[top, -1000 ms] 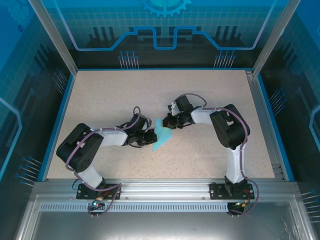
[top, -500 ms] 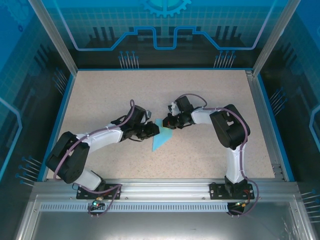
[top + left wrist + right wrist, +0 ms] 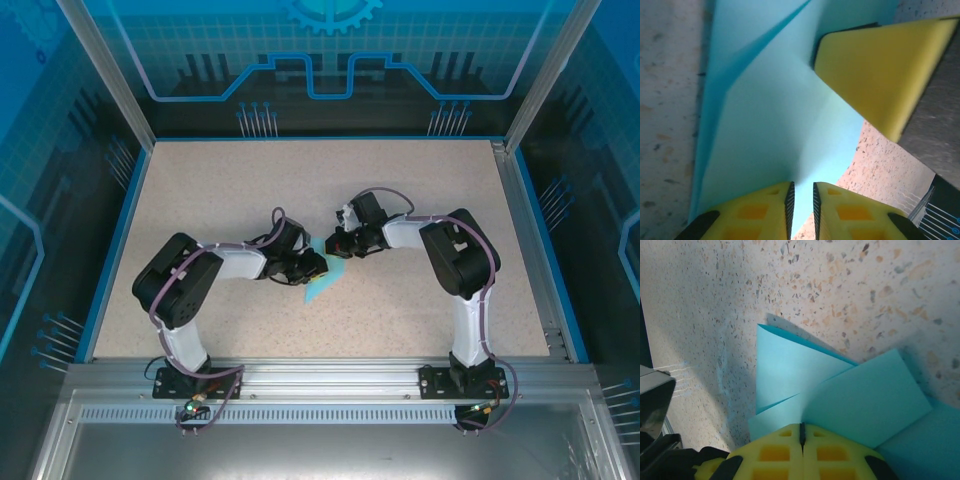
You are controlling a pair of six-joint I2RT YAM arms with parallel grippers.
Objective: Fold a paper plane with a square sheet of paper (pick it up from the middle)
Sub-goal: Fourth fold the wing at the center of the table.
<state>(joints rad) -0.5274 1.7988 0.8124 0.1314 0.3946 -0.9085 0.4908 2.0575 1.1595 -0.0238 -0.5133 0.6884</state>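
Top external: left arm [image 3: 235,264] hides much of the paper plane [image 3: 319,288].

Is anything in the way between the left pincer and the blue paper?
No, nothing visible. The left pincer is right at the blue paper; the right pincer touches it off to one side.

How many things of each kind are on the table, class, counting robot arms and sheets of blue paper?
2 arms: left arm, right arm
1 paper
Total: 3
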